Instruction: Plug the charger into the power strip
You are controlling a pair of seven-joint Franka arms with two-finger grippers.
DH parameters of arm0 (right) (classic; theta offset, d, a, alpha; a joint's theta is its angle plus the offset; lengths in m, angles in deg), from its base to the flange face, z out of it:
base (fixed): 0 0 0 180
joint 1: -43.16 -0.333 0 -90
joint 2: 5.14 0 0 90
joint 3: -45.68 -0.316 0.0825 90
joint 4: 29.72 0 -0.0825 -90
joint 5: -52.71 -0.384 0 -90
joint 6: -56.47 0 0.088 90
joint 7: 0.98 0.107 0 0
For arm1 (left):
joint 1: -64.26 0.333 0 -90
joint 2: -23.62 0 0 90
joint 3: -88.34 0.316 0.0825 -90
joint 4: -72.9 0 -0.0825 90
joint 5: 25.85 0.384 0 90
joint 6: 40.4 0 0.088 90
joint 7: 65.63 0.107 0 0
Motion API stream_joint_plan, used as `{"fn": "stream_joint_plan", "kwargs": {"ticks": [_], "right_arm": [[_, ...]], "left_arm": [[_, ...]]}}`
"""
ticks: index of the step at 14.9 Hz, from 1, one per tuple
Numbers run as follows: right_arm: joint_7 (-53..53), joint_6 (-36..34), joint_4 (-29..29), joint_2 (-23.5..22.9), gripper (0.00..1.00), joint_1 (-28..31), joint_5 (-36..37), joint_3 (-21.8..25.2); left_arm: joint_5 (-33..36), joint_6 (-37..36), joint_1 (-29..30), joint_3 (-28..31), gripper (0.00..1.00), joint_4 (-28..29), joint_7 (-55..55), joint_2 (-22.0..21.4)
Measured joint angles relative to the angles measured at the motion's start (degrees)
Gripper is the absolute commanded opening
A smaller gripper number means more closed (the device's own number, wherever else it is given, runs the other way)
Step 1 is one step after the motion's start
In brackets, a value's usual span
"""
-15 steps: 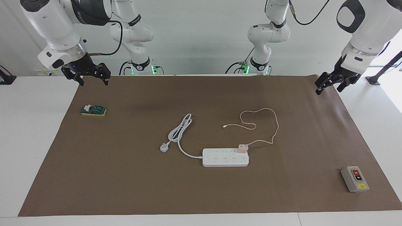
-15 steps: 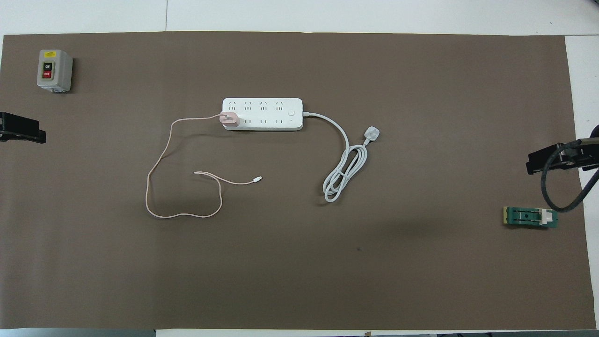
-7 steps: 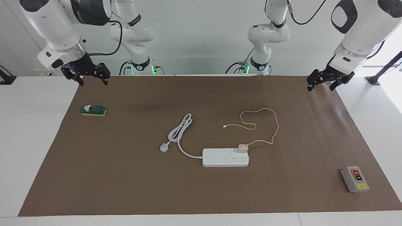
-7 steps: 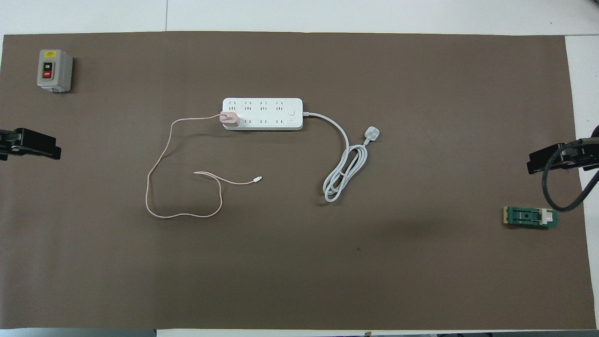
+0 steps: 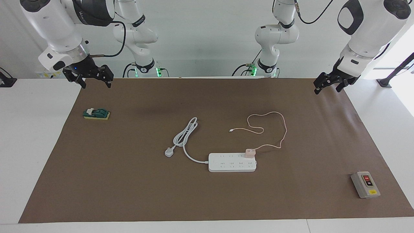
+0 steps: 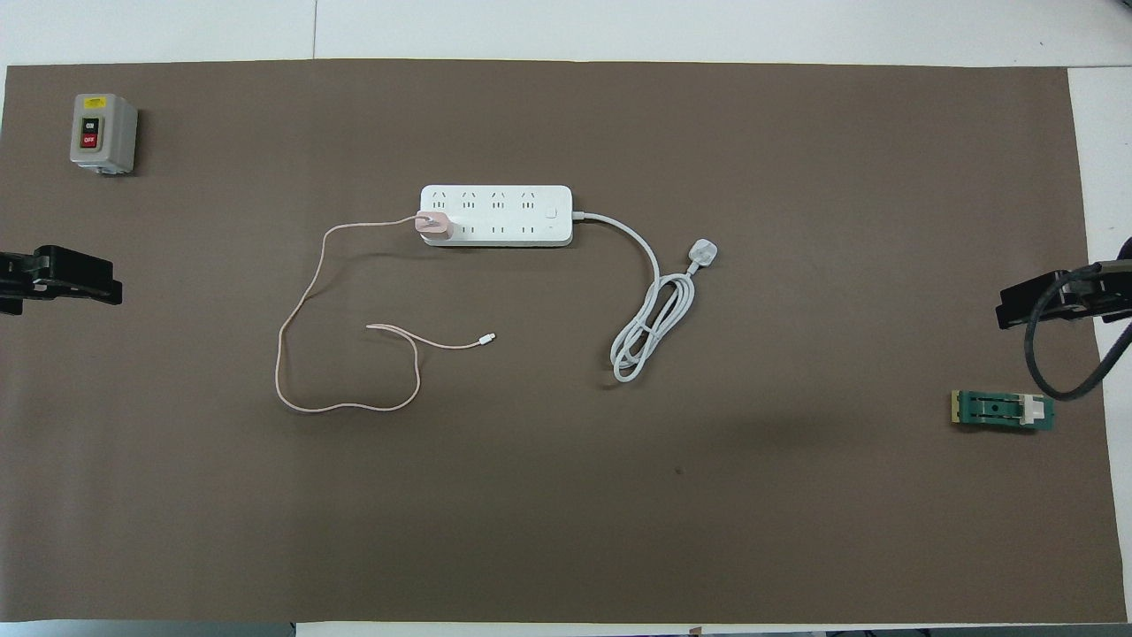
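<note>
The grey switch box (image 6: 103, 133), well apart from the power strip (image 6: 495, 215) toward the left arm's end of the table, shows "ON" on its black button and "OFF" on its red one. Its yellow label is too small to read.

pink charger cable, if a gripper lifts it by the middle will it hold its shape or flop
Probably flop: the cable is thin and lies in loose curves. It likely weighs little. Its end joins the charger standing on the power strip, so a hard pull may tug that.
</note>
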Motion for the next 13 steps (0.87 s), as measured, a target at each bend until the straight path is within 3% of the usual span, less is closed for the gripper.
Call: {"fn": "stream_joint_plan", "kwargs": {"ticks": [13], "right_arm": [[0.0,0.0,0.0,0.0,1.00,0.0,0.0,0.0]], "left_arm": [[0.0,0.4,-2.1,-0.1,1.00,-0.5,-0.2,0.4]]}}
